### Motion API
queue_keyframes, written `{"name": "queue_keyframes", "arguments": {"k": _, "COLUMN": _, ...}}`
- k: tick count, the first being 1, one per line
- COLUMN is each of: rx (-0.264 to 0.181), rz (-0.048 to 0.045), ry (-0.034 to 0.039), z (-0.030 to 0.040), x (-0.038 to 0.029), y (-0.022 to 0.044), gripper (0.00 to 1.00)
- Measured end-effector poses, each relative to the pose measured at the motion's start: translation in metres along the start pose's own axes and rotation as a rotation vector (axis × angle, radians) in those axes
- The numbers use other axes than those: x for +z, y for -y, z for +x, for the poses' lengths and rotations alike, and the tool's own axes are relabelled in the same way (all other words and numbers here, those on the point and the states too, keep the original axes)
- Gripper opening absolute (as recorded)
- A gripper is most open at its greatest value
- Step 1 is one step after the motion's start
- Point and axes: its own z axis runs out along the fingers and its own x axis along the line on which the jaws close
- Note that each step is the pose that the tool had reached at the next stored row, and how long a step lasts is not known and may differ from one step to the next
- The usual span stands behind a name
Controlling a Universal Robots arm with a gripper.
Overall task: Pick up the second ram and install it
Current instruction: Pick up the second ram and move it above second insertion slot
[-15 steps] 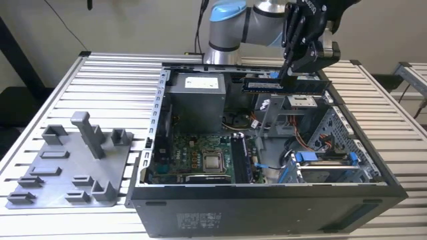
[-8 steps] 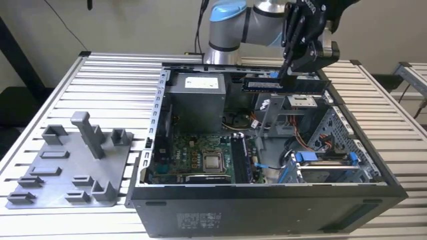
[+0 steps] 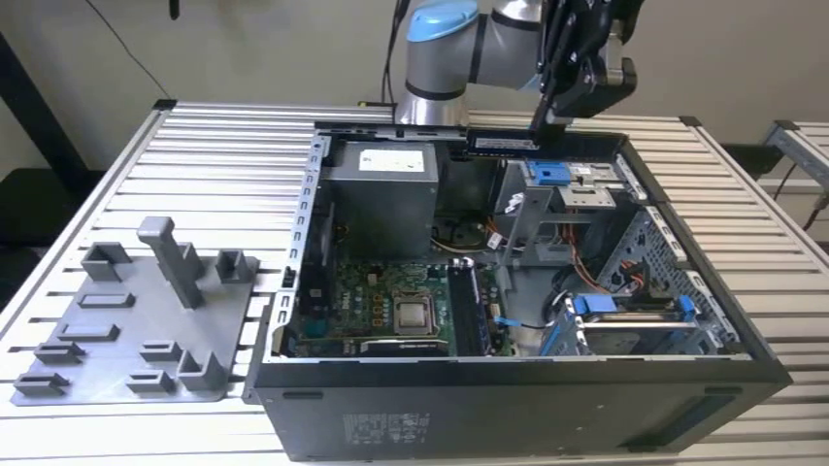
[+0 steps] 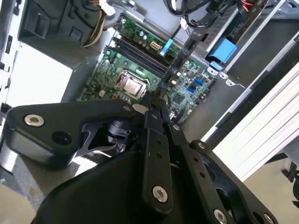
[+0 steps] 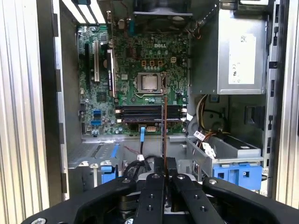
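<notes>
Pick-up done, install pending: holds the second ram [image 3: 503, 144] pinched edge-on in the closed end effector [image 3: 545, 124], high over the open computer case [image 3: 518, 408] at its power supply [image 3: 388, 194] edge, well apart from the motherboard's memory slots [image 5: 147, 112], not yet seated.

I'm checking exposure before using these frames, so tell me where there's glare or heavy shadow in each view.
Second wrist view: the metal panel beside the motherboard is washed out to white. First wrist view: the table slats glare white, while the motherboard is evenly lit. Exterior view: the light is even, but it is dim inside the case.
</notes>
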Motion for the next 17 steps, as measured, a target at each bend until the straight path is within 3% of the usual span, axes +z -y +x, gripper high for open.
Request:
{"name": "queue_keyframes", "arguments": {"k": 9, "rx": 0.000, "rz": -0.0004, "ry": 0.0109, "z": -0.0309, "x": 0.0027, "y": -0.0011, "gripper": 0.13}}
{"name": "queue_keyframes", "arguments": {"k": 14, "rx": 0.000, "rz": -0.0007, "ry": 0.0215, "z": -0.0440, "x": 0.0039, "y": -0.0015, "gripper": 0.13}}
{"name": "queue_keyframes", "arguments": {"k": 17, "rx": 0.000, "rz": -0.0008, "ry": 0.0231, "z": -0.0506, "x": 0.0044, "y": -0.0017, "gripper": 0.13}}
